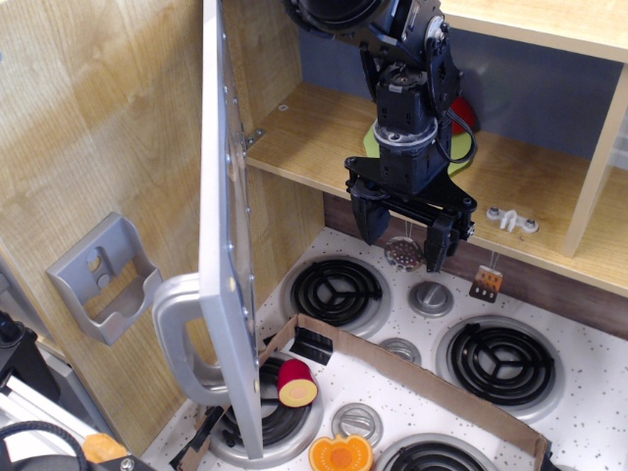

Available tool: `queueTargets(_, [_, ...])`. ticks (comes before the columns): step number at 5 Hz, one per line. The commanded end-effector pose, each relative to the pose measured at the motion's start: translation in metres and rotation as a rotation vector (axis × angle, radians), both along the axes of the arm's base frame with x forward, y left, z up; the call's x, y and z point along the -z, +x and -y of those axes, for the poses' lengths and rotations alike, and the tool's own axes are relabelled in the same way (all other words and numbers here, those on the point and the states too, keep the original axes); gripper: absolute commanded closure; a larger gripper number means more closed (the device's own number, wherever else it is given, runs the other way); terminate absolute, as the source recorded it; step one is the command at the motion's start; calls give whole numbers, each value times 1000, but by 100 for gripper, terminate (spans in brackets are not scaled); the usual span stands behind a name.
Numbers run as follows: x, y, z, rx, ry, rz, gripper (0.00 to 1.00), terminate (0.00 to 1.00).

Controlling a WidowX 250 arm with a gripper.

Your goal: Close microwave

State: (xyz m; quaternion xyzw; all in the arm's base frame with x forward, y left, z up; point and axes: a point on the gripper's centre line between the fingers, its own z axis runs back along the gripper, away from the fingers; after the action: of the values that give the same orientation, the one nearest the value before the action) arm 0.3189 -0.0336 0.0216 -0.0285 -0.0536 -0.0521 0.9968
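The microwave has a wood floor and a blue-grey back. Its wide grey door stands swung wide open, edge-on to the camera, with a large curved grey handle on its left face. My gripper hangs in front of the cavity's lower edge, to the right of the door and apart from it. Its two black fingers point down, spread apart, with nothing between them. A green and red object lies in the cavity behind the arm.
A toy stove with black coil burners and grey knobs lies below. A cardboard strip crosses it. A red-and-yellow toy food and an orange pumpkin piece sit near the front. A grey wall holder is at left.
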Motion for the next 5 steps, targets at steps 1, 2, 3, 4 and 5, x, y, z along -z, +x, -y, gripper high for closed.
queueTargets(1, [0, 0, 0, 0, 0, 0, 0, 0])
queueTargets(2, [-7, -5, -3, 25, 4, 24, 0, 0])
queueTargets(3, [-24, -11, -4, 41, 26, 52, 0, 0])
queueTargets(4, [-51, -21, -4, 79, 77, 90, 0, 0])
queueTargets(5, [-74, -30, -10, 119, 117, 86, 0, 0])
